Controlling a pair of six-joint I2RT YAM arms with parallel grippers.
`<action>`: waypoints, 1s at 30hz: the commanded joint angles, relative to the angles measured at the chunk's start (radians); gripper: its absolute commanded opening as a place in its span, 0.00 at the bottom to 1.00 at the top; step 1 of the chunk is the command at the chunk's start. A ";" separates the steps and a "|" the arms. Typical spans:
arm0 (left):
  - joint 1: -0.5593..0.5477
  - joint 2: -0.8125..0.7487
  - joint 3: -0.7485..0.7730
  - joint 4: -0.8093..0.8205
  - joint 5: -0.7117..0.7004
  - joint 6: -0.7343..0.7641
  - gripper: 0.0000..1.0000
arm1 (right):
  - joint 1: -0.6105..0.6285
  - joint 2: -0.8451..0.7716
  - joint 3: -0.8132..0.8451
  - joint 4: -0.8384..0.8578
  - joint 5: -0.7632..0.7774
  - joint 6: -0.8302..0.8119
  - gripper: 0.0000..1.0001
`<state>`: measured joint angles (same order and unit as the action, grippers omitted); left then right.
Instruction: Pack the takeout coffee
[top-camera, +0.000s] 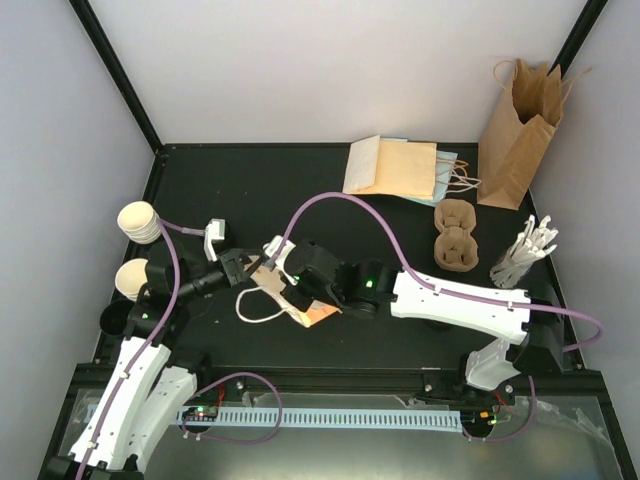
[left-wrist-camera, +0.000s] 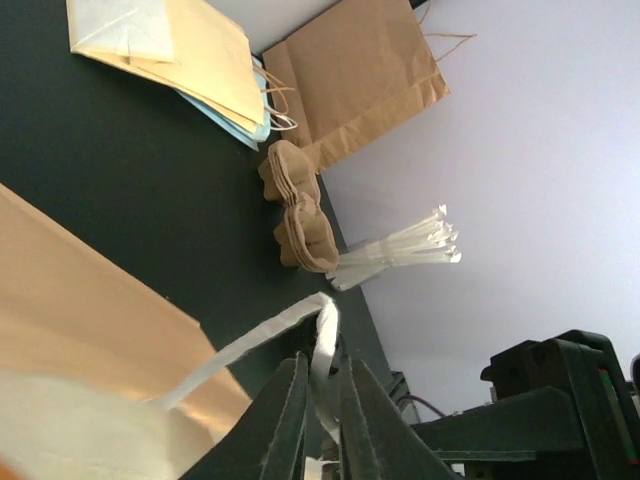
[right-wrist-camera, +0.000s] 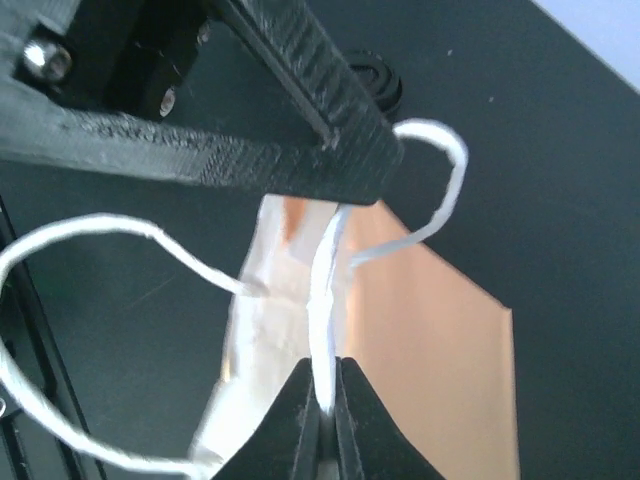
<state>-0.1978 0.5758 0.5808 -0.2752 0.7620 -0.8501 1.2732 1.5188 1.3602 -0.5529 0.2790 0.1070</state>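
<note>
**Both grippers pinch bag handles**

The left gripper (left-wrist-camera: 322, 372) and the right gripper (right-wrist-camera: 322, 392) are each clamped on a white handle (right-wrist-camera: 326, 290) of the flat kraft bag (right-wrist-camera: 440, 340) at mid-table (top-camera: 400, 215). The cream, tapered paper cups (top-camera: 138, 221) sit at the table's left edge.

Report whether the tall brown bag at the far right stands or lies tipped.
Upright: the bag stands on its base in the corner, mouth open upward.
</note>
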 joint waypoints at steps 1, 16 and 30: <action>-0.005 -0.008 0.043 0.010 0.003 -0.007 0.21 | 0.004 -0.061 -0.015 0.049 0.033 0.020 0.04; -0.005 -0.111 0.233 -0.458 -0.068 0.193 0.96 | 0.003 -0.139 -0.076 0.110 0.203 0.103 0.01; -0.004 -0.306 0.108 -0.552 -0.004 0.036 0.98 | 0.003 -0.133 -0.103 0.141 0.213 0.124 0.01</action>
<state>-0.1982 0.3161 0.7303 -0.8177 0.6884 -0.7361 1.2732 1.3968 1.2556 -0.4477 0.4667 0.2131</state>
